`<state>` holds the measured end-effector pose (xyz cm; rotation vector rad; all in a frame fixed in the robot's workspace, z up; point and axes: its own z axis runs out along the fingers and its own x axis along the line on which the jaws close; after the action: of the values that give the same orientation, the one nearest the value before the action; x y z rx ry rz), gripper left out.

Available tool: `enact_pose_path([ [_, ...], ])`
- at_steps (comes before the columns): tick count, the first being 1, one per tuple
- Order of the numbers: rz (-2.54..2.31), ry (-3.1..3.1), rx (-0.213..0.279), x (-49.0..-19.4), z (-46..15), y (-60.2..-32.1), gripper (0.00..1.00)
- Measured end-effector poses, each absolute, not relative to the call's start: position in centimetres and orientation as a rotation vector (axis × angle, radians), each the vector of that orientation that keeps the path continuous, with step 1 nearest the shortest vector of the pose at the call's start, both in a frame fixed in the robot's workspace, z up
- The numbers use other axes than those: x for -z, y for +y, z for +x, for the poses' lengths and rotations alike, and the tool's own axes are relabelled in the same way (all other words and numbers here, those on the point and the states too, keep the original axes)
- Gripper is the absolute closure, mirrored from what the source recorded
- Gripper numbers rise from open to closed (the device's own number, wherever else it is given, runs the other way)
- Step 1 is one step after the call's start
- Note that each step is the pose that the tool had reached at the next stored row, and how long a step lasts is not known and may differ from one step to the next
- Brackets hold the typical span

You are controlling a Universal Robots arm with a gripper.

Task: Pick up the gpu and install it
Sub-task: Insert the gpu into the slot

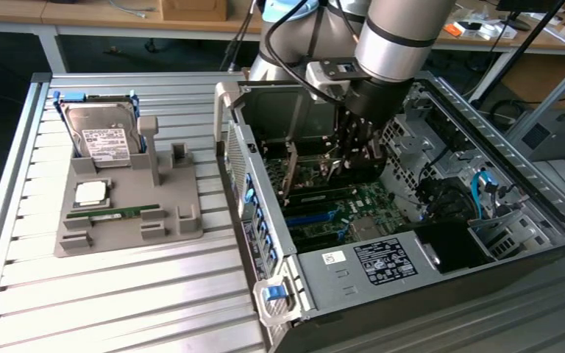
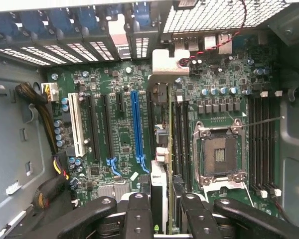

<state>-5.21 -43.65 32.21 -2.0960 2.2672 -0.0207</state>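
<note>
One gpu (image 2: 162, 149) edge-on, upright, clamped in hand (image 2: 162, 211), bracket toward case rear (image 2: 139, 30).

We see a ribbed metal tabletop (image 1: 115, 294) under even light, wooden-topped benches (image 1: 86, 13) along the far edge with a cardboard box (image 1: 193, 9) on them, and dark floor (image 1: 3, 73) beneath.

The gpu (image 2: 162, 149) is a thin dark circuit card with a silvery metal bracket at one end. It stands on edge, seen edge-on, above the green motherboard inside the open computer case, just beside the blue expansion slot.
</note>
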Motion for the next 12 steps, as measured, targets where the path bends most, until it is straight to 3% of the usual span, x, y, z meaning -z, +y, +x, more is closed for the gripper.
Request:
enact_pose_path([
  [12, -2.098, 2.266, 0.021, -31.7, -6.3, -44.4, 0.73],
])
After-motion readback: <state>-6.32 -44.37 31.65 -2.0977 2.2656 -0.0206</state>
